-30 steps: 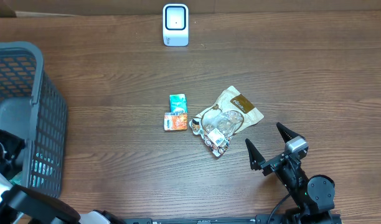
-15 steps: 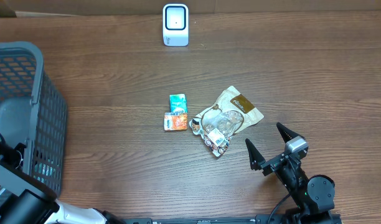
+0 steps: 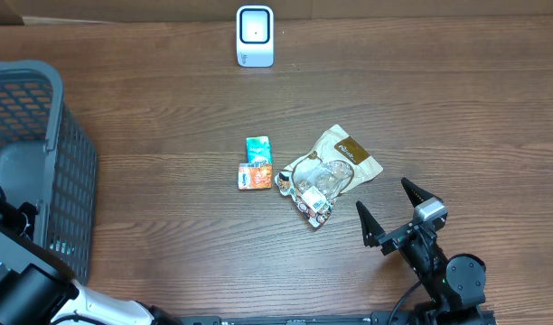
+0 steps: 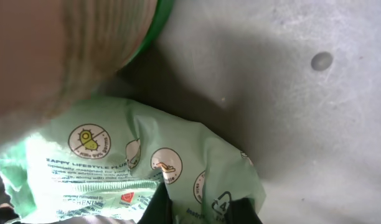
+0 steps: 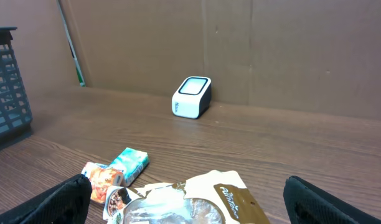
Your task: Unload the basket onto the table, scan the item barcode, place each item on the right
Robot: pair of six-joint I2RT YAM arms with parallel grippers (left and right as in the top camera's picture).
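In the left wrist view a light green printed packet lies on the grey floor of the basket. My left gripper is shut on the packet's lower edge, with a fold of the film pinched between the dark fingers. The white barcode scanner stands at the table's far edge, and it also shows in the right wrist view. My right gripper hovers open at the front right, near the loose packets, with nothing between its fingers.
The dark mesh basket fills the left side. Mid-table lie a teal packet, an orange packet and a tan-and-brown pouch with a clear front. A blurred tan item with a green rim sits beside the green packet.
My left arm has shifted at the basket's near corner. The right arm and the packets on the table have not moved.
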